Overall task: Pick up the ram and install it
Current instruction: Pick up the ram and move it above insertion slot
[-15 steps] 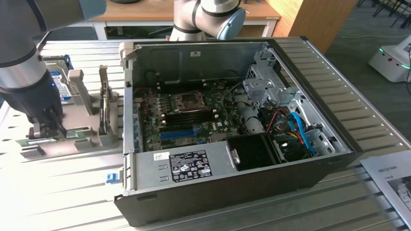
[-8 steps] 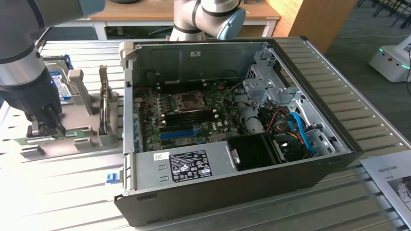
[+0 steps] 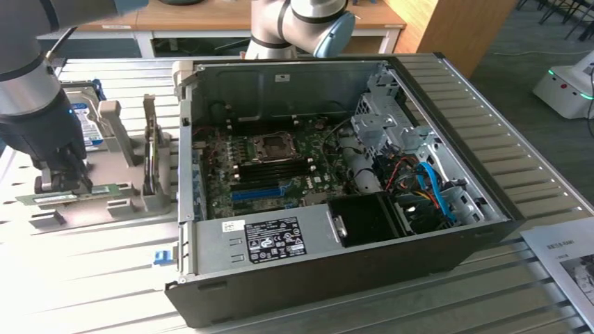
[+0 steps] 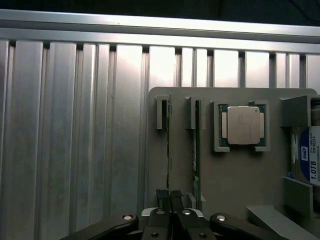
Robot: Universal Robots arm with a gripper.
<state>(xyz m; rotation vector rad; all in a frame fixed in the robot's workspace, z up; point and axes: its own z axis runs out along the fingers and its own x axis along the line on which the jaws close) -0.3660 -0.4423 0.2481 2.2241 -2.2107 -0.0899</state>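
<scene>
My gripper (image 4: 169, 196) is pinched shut on the upper edge of the ram (image 4: 168, 150). The ram is held on edge just above the grey holder (image 4: 235, 185), on the slatted table (image 4: 75, 150) to the exterior view's left of the open case (image 3: 325, 285). Going by the exterior view, my fingers sit near the middle of its length.

I judge the ram light, thin and stiff along its length, but likely to crack if twisted. Its chips and contact edge are not for squeezing. The bare long edge is the place to hold, and a grip near the middle should keep it level. The flat faces look smooth, so a weak pinch could slip.

Room is tight. A second stick (image 4: 196, 150) stands parallel in a slot, just beside the ram. Slot posts (image 4: 161, 112) stand just below, so I judge straight up to be the clearest way on. The CPU (image 4: 243, 125) and drive (image 4: 310, 155) sit further along the holder, apart from my fingers.

Inside the case, the dark slots (image 3: 278, 167) lie just beside the socket (image 3: 275, 145). Walls ring them, with cables (image 3: 429, 184) off to one side. The open top looks like the widest way in.
</scene>
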